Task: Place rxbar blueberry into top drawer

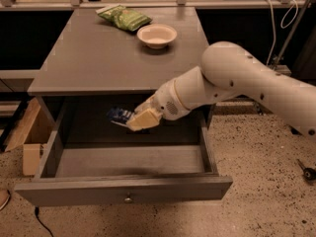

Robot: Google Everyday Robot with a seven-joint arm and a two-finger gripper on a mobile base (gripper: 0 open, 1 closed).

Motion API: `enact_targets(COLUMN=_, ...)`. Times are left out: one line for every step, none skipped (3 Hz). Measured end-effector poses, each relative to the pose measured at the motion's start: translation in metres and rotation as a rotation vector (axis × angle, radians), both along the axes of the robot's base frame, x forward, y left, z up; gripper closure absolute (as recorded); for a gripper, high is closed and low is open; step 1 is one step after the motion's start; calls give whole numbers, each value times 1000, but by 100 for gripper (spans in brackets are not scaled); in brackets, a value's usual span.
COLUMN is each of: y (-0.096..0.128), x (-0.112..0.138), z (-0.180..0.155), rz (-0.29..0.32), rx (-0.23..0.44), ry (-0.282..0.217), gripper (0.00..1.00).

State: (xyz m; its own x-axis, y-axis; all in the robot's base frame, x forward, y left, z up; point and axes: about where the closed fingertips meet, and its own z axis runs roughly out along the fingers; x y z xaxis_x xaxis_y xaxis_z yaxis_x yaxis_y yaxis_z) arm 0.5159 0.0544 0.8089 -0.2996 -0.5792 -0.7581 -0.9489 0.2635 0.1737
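Pincer [134,121] w/ rxbar blueberry [118,115] over top drawer [123,189]

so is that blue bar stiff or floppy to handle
Probably fairly stiff: the rxbar blueberry juts sideways from the gripper above the open top drawer without drooping. Likely light, held by one end. Flat, so it shouldn't roll.

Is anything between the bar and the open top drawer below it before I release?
Nothing visible does. The pincer holds the rxbar blueberry over the open top drawer, and no object shows inside it. The bowl and green bag sit on the tabletop above, off the path.
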Motion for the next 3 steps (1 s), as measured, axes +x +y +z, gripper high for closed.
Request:
enact_targets(y=-11, x=6, z=-71, rz=-49, rx=-47, ry=75, gripper=100)
enact_targets(y=-13, x=43, z=-136, rz=-122, rx=-69, ry=88, gripper=100)
enact_targets(y=-4, x=74, z=-183, rz=-165, rx=-61, ry=83, gripper=85)
